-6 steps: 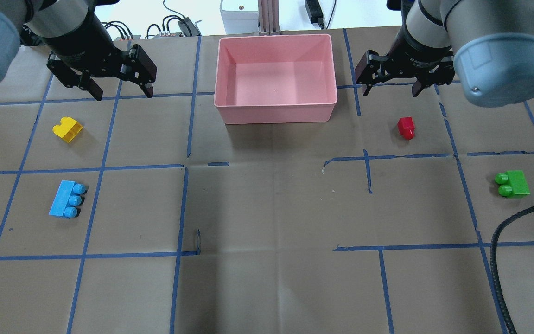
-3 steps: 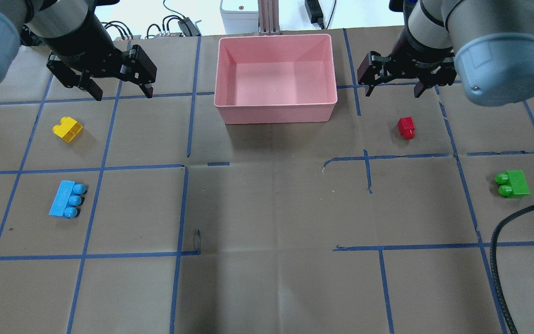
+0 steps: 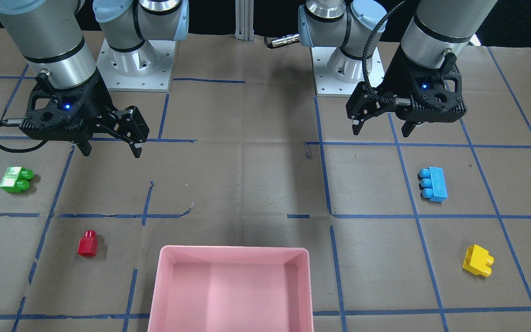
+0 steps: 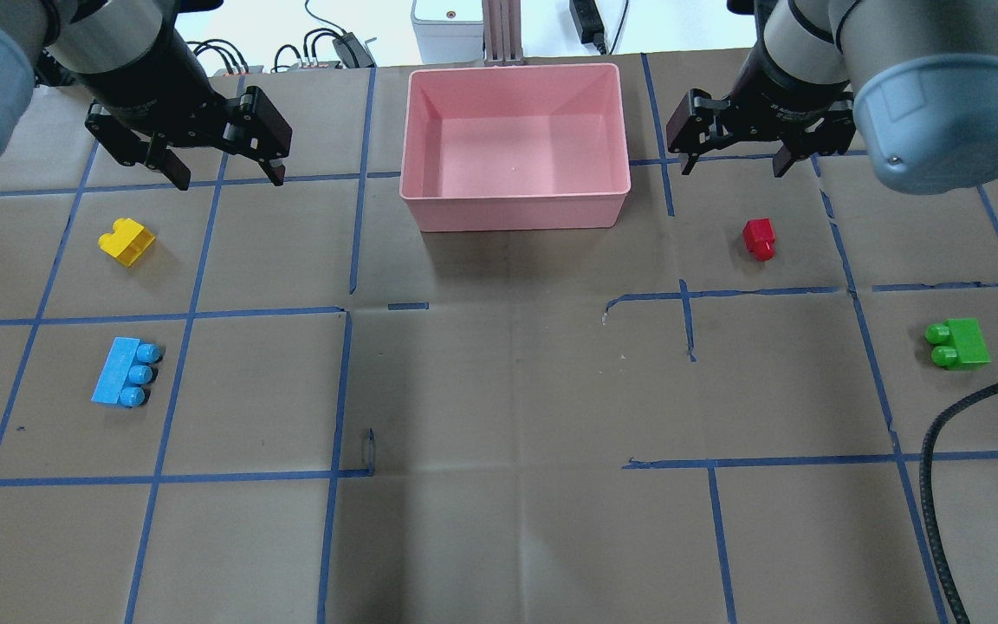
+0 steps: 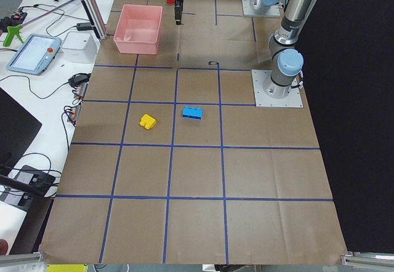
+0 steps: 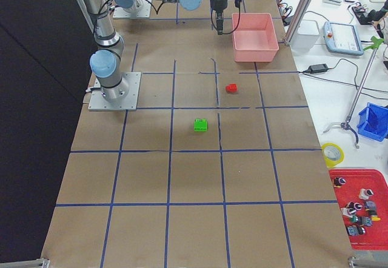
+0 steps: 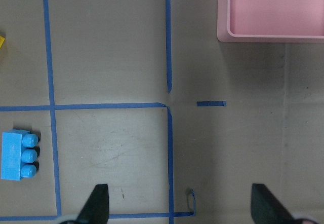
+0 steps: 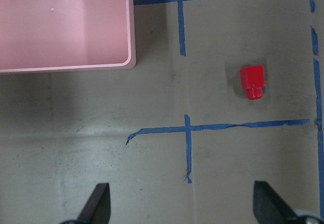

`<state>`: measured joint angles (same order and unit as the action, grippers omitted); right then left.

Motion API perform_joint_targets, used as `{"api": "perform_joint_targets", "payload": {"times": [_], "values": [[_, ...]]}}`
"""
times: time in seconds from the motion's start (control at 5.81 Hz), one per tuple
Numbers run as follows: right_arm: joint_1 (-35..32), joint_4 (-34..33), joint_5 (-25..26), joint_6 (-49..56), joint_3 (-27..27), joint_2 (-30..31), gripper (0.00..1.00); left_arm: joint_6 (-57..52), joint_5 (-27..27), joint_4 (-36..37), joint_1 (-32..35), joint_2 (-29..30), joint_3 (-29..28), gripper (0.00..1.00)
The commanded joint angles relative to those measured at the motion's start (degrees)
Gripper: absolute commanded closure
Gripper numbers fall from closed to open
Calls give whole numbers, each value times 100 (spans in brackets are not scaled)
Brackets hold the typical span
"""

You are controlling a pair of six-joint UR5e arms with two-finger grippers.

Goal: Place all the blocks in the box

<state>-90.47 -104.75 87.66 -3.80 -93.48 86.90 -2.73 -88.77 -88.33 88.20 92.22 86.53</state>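
The pink box (image 4: 612, 186) stands empty at the table's far middle; it also shows in the front view (image 3: 233, 251). The yellow block (image 4: 126, 242) and the light-blue block (image 4: 125, 373) lie on the left, the red block (image 4: 759, 237) and the green block (image 4: 958, 343) on the right. My left gripper (image 4: 223, 176) hangs open and empty above the table, beyond the yellow block. My right gripper (image 4: 733, 167) hangs open and empty beyond the red block, right of the box. The left wrist view shows the light-blue block (image 7: 18, 154), the right wrist view the red block (image 8: 252, 81).
Blue tape lines grid the brown paper on the table. A black cable (image 4: 941, 485) curves in at the right front. Cables and a grey unit (image 4: 447, 26) sit behind the box past the table's far edge.
My right gripper has stayed put. My left gripper has barely shifted. The blocks and the box have not moved.
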Motion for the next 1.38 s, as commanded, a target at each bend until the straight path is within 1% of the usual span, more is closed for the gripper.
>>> {"api": "perform_joint_targets", "payload": {"times": [0.0, 0.17, 0.34, 0.69, 0.86, 1.03, 1.2], "values": [[-15, -1, 58, 19, -64, -24, 0, -348, 0, -8, -101, -20, 22, 1], [-24, -62, -3, 2, -91, -68, 0, -986, -9, -26, -415, -28, 31, 1], [-24, 76, 5, -50, -109, -86, 0, -1924, 9, -9, -1166, -28, 135, 1], [-24, 69, 58, 27, -126, -103, 0, -3893, 35, 9, -2721, -256, 652, 1], [72, 86, 67, 141, -144, -121, 0, -4694, 35, 183, -3391, -309, 899, 1], [195, 104, 84, 699, -153, -77, 0, -4972, 35, 324, -3737, -353, 1136, 1], [553, 104, 93, 1166, -161, -42, 1, -4948, 53, 439, -3740, -519, 1426, 3]]}}
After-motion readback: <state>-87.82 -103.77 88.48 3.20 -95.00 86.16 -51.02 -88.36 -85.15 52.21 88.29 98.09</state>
